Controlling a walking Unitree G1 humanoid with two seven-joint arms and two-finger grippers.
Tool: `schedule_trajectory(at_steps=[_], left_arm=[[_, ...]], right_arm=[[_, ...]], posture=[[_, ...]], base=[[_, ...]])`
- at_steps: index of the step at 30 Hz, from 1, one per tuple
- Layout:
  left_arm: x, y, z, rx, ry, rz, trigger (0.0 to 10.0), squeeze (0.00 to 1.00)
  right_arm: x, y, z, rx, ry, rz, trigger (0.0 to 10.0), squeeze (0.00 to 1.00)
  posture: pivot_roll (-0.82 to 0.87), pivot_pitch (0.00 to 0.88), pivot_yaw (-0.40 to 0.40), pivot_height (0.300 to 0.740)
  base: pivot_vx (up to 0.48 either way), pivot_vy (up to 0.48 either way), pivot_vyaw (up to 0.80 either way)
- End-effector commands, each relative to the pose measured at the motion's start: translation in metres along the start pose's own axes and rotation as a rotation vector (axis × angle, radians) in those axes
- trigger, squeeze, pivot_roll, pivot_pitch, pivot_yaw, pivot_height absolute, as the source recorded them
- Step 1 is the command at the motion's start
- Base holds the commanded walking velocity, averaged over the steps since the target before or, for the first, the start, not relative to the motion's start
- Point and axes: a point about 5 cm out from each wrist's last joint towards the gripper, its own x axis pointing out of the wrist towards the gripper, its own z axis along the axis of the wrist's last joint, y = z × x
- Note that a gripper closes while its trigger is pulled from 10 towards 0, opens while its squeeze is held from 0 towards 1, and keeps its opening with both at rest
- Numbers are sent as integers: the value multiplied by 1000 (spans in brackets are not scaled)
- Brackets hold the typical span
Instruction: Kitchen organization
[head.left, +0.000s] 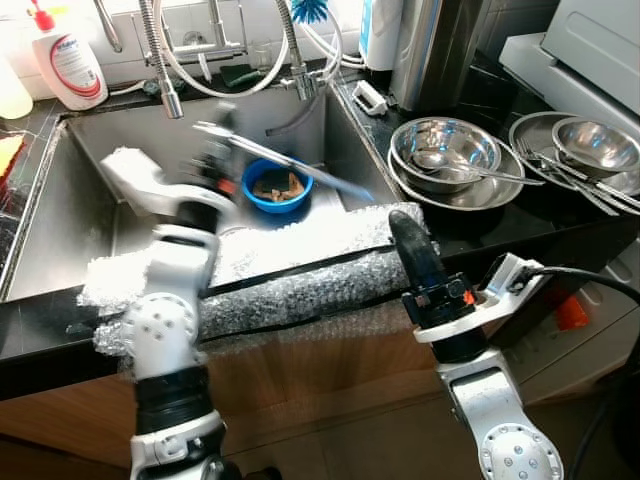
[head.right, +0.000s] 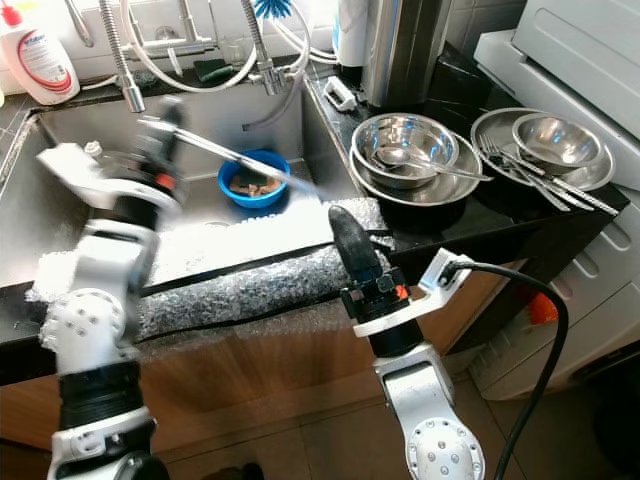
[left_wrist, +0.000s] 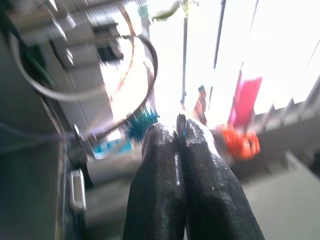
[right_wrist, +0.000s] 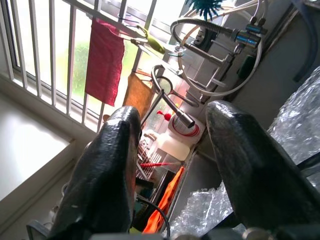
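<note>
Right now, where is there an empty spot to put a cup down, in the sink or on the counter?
The sink floor is bare left of the blue bowl, from the faucet wall to the bubble wrap on its front edge. The black counter on the right is crowded with steel bowls and cutlery; a bare strip runs along its front edge.

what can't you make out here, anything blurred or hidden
- Left gripper: motion-blurred in the eye views; the utensil it pinches is a streak, type unclear.
- Blue bowl: contents too small to identify.
- Soap bottle: label unreadable.
- Right gripper: open; the left wrist view's background is smeared.
</note>
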Motion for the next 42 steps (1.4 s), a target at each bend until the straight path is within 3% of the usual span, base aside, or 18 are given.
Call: schedule_trajectory(at_steps=[1, 3, 4, 5, 6, 7, 8, 10, 11, 12, 16, 18, 19, 20, 23, 25, 32, 42], left_arm=[[5, -4, 8, -11, -56, 13, 0, 0], [8, -8, 14, 96, -89, 27, 0, 0], [11, -12, 17, 218, -97, 37, 0, 0], [12, -14, 19, 265, -106, 43, 980, 0], [14, -18, 21, 349, -110, 44, 3569, 0], [17, -24, 22, 485, -110, 26, 10000, 0], [17, -24, 22, 485, -110, 26, 10000, 0], [18, -29, 23, 645, -125, 4, 10000, 0], [18, -29, 23, 645, -125, 4, 10000, 0], [19, -31, 23, 715, -137, 0, 10000, 0], [19, -35, 18, 1070, -138, -57, 10000, 0], [18, -33, 16, 1148, -128, -65, 10000, 0], [15, -26, 13, 1256, -98, -74, 10000, 0], [15, -26, 13, 1256, -98, -74, 10000, 0], [9, -13, 10, 1345, -52, -62, 10000, 0], [3, 2, 10, 1488, -18, -57, 10000, 0], [-7, 26, 12, 1628, 39, -32, 10000, 0], [-13, 67, 27, 1608, 153, 189, 10000, 0]], right_arm=[[3, 5, 1, 6, -25, 18, 10000, 0], [3, 4, 2, -8, -28, 7, 10000, 0], [4, 4, 2, -18, -27, 2, 10000, 0], [4, 4, 2, -28, -25, -1, 10000, 0], [5, 4, 3, -47, -24, -9, 10000, 0], [6, 4, 4, -76, -23, -19, 10000, 0], [6, 4, 4, -76, -23, -19, 10000, 0], [12, 9, 10, -131, -33, -13, 10000, 0], [12, 9, 10, -131, -33, -13, 10000, 0], [15, 12, 12, -158, -38, -13, 10000, 0], [28, 17, 17, -424, 6, -58, 10000, 0], [29, 17, 15, -495, 30, -74, 10000, 0], [30, 16, 13, -576, 49, -94, 10000, 0], [30, 16, 13, -576, 49, -94, 10000, 0], [30, 15, 10, -707, 73, -112, 10000, 0], [29, 9, 10, -783, 84, -153, 10000, 0], [27, 6, 10, -886, 73, -200, 10000, 0], [20, 2, 12, -1044, 75, -254, 10000, 0]], posture=[[-7, 122, 32, 740], [-10, 121, 33, 740], [-10, 121, 33, 740], [-10, 121, 33, 740], [-10, 120, 34, 740], [-11, 118, 36, 740], [-11, 118, 36, 740], [-12, 111, 36, 740], [-12, 111, 36, 740], [-15, 107, 37, 740], [-16, 95, 40, 740], [-17, 90, 43, 740], [-20, 82, 49, 740], [-20, 82, 49, 740], [-23, 79, 51, 740], [-21, 75, 53, 740], [-21, 91, 60, 740], [-38, 127, 83, 740]], base=[[0, 0, 0], [0, 0, 0], [0, 0, 0], [0, 0, 0], [0, 0, 0], [0, 0, 0], [0, 0, 0], [0, 0, 0], [0, 0, 0], [0, 0, 0], [0, 0, 0], [0, 0, 0], [0, 0, 0], [0, 0, 0], [0, 0, 0], [0, 0, 0], [0, 0, 0], [0, 0, 0]])
